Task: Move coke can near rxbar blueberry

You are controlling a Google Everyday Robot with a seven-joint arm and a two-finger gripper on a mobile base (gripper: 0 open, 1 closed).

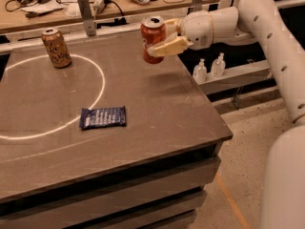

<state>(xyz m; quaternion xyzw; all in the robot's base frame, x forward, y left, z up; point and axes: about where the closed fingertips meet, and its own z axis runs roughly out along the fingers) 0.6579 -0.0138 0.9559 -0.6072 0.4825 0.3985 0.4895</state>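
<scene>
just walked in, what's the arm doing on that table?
The robot's single arm has its gripper shut on the coke can, holding it upright over the far right part of the table, apparently lifted well clear of the surface. The rxbar blueberry lies flat nearer the front, well to the left of the can, on the edge of a white circle marked on the table. A tan patterned can stands at the far left. The can is not yet near the bar.

Claw (156,46) around coke can (151,31), above table (167,109)
</scene>
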